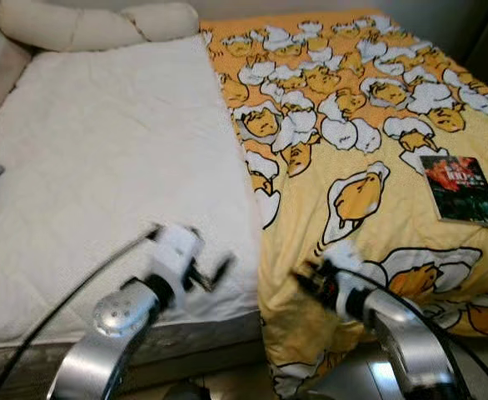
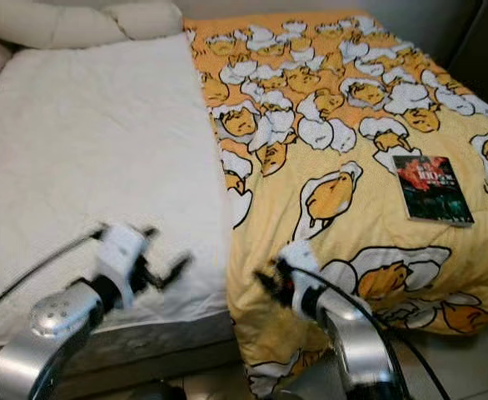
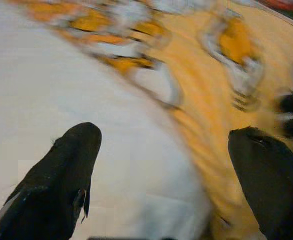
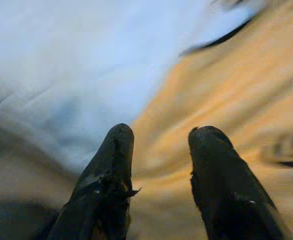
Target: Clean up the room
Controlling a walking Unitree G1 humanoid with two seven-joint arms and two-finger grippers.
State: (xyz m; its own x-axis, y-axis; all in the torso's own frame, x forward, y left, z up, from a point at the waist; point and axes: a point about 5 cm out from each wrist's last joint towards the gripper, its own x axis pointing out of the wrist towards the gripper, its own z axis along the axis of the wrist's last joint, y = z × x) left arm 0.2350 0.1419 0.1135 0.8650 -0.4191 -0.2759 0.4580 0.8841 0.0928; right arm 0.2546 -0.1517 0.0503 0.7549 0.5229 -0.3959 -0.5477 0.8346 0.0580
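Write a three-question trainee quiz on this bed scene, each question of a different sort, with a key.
1. True or false: the book lies on the yellow quilt.
2. Which gripper is over the white mattress pad? A) left gripper B) right gripper
3. Fill in: the long pillow lies at the ___ end of the bed from the robot.

Key: 1 true. 2 A; the right gripper hangs by the quilt's near edge. 3 far. Both grippers are open and hold nothing.
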